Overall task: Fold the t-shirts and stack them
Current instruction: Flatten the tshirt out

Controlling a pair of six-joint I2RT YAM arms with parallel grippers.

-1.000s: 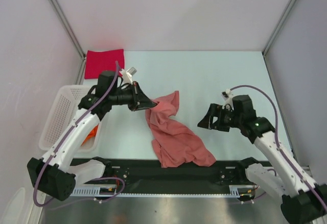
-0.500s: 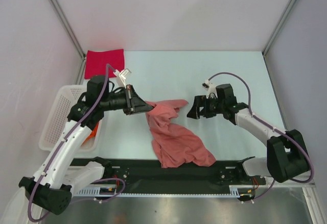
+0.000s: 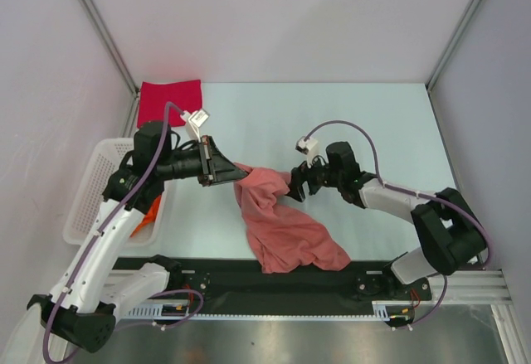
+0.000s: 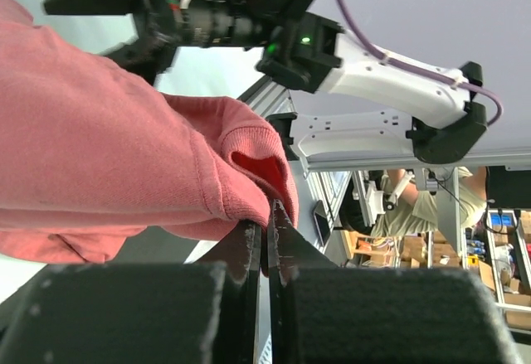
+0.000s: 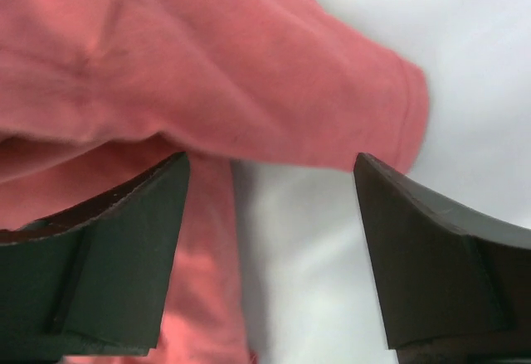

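Left arm (image 3: 112,223) extends inward, jaws pinched shut; right arm (image 3: 390,198) stretches toward it, jaws spread wide.

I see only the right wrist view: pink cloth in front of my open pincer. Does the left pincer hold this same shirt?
Observer: Yes, the left pincer is shut on an edge of the salmon-pink t-shirt.
Operator: Does the whole shirt hang in the air?
Observer: No, only the upper part is raised; the lower part lies crumpled on the table.
Operator: Where is the folded shirt, please?
Observer: A red t-shirt lies folded flat at the far left corner of the table.
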